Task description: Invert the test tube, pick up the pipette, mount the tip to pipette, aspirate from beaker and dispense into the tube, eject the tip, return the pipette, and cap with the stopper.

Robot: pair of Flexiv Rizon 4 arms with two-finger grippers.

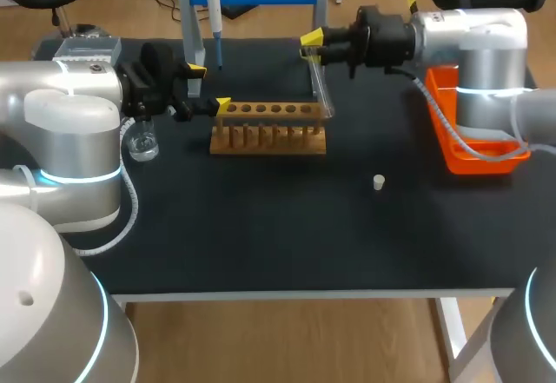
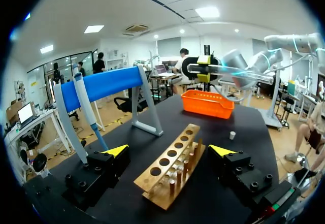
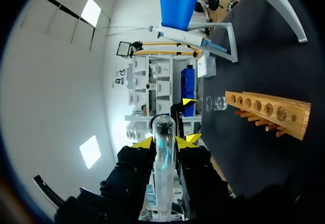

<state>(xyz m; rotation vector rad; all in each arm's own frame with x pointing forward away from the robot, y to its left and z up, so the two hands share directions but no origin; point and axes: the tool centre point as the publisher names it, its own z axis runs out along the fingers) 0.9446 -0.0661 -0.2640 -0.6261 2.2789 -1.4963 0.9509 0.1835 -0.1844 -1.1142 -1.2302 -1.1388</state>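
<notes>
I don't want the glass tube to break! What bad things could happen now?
The test tube hangs in the air, pinched only by the right gripper. If it slips, it may fall onto the wooden rack and crack. It is held nearly level, well above the rack. The open left gripper sits by the rack's left end and could nudge it.
</notes>
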